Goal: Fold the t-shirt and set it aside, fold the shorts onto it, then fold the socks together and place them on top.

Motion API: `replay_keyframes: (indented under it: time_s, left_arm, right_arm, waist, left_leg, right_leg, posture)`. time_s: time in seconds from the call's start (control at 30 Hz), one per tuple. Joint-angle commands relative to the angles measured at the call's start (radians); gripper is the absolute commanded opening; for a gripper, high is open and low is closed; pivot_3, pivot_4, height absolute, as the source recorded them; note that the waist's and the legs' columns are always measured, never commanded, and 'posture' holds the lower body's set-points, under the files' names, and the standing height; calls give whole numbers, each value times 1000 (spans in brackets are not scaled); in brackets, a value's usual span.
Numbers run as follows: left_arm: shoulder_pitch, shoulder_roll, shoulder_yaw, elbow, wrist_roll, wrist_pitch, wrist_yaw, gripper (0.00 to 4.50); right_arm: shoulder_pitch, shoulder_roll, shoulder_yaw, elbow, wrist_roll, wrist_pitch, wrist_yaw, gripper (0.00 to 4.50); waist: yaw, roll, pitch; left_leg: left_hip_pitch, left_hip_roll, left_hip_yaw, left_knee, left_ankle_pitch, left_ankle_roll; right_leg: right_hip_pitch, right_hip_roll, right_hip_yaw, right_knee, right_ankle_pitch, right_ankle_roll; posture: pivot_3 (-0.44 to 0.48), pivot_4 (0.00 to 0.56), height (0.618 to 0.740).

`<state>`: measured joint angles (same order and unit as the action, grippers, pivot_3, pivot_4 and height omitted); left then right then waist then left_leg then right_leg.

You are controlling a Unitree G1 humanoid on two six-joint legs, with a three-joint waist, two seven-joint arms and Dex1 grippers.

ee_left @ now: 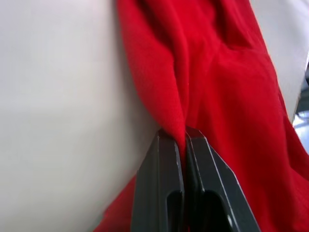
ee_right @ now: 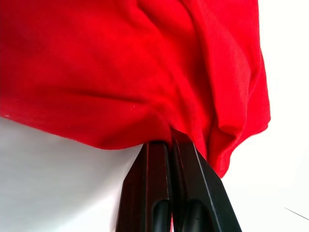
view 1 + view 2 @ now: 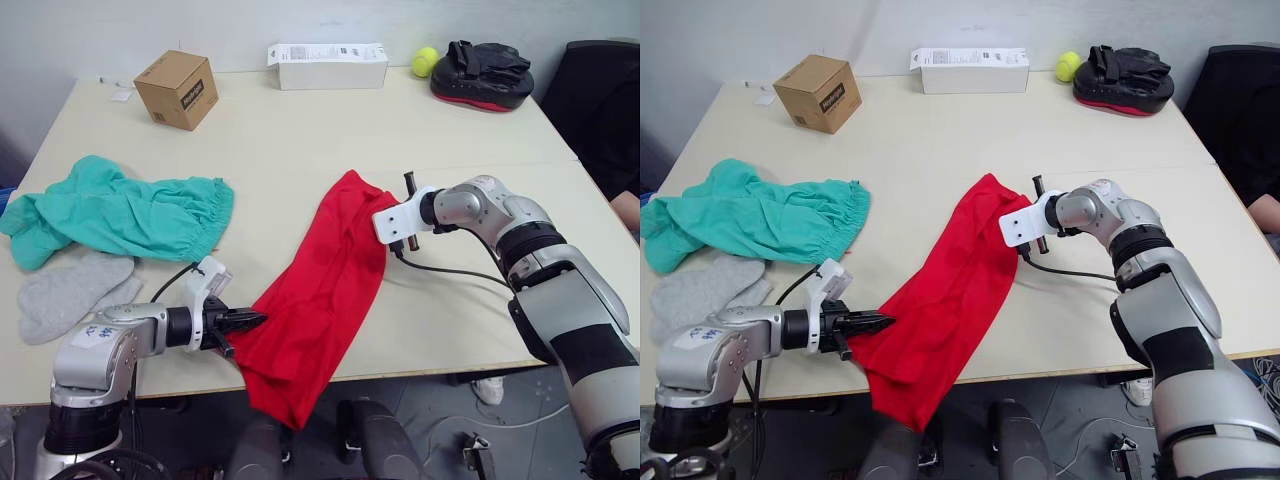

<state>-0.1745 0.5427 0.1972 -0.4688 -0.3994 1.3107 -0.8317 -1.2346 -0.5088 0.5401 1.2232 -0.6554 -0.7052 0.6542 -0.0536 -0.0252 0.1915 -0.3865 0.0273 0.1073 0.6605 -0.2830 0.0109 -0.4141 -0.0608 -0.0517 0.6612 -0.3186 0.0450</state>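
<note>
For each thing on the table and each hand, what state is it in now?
Shirt: bunched, unfolded, one end hanging over the table edge.
Shorts: crumpled, unfolded.
Socks: loose, not folded together.
Left hand: shut on shirt.
Right hand: shut on shirt.
Brown box: closed.

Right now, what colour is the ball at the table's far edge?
Yellow-green, like a tennis ball; the left eye view shows it best.
</note>
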Motion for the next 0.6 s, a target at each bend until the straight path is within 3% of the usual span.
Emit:
replay_keyframes:
  time_s: [0.03,0.1,0.2,0.37,0.5,0.57,0.6]
  left_arm:
    - [33,-17,11,-42,-41,18,51,0]
    - [23,-18,28,-34,-64,28,66,493]
    - [-9,34,45,-3,-110,28,42,1280]
    - [-93,195,31,116,-169,-10,-56,2917]
    - [-262,308,-69,313,-179,-69,-176,4231]
    - [-379,333,-146,442,-160,-97,-234,4500]
    - [-455,332,-195,520,-139,-117,-261,4500]
  right_arm:
    - [-25,-18,-6,-1,3,-25,-12,26]
    - [-23,-32,-14,-6,12,-38,2,0]
    - [-6,-73,-29,-27,32,-68,25,674]
    - [50,-162,-49,-106,78,-137,54,2383]
    - [151,-248,-102,-262,185,-177,145,3835]
    - [220,-291,-128,-371,265,-177,216,4467]
    - [269,-315,-143,-448,320,-161,254,4467]
  waist:
    - [0,0,0]
    - [1,0,0]
    - [2,0,0]
    - [1,0,0]
    - [2,0,0]
    - [6,0,0]
    - [11,0,0]
  left_leg:
    - [0,0,0,0,0,0]
    - [0,0,0,0,0,0]
    - [0,0,0,0,0,0]
    - [0,0,-1,0,0,-1]
    - [0,0,-1,-1,0,-1]
    - [0,0,-1,-1,0,-1]
    - [0,0,-1,-1,0,-1]
  right_leg:
    - [0,0,0,0,0,0]
    - [0,0,0,0,0,0]
    - [0,0,0,0,0,0]
    - [0,0,-1,-1,0,0]
    - [0,0,-1,-1,0,-1]
    - [1,0,-2,-1,0,-1]
    - [1,0,-2,-2,0,-1]
  posture:
    - [0,150,740]
    - [0,150,740]
    - [0,150,740]
    - [0,150,740]
    - [0,150,740]
    - [0,150,740]
    - [0,150,740]
